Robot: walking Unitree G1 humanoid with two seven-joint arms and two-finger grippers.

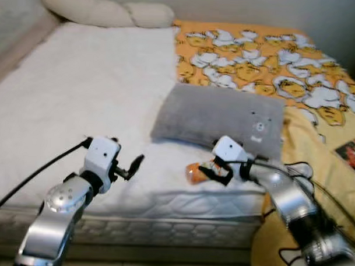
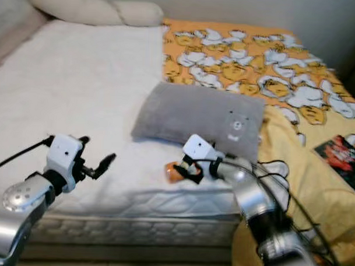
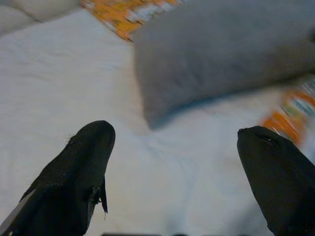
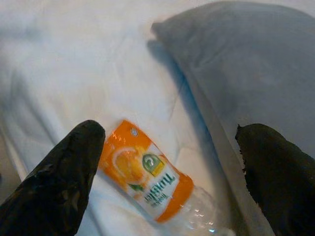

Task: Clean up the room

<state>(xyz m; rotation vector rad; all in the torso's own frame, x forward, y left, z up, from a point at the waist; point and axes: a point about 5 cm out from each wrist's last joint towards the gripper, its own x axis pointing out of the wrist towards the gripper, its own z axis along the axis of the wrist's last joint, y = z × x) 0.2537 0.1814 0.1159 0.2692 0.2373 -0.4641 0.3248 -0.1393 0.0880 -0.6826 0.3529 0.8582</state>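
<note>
An empty clear bottle with an orange label lies on its side on the white mattress, just in front of the grey pillow. My right gripper hovers right at the bottle, open, with its two fingers spread to either side of it and not closed on it. My left gripper is held above the mattress near the front edge, left of the bottle, open and holding nothing; in its wrist view the pillow and an orange blur of the bottle lie ahead.
An orange duck-print blanket covers the bed's right side and drapes off it. A cream pillow lies at the head. A dark magazine rests on the blanket at right. Black cables trail by my right arm.
</note>
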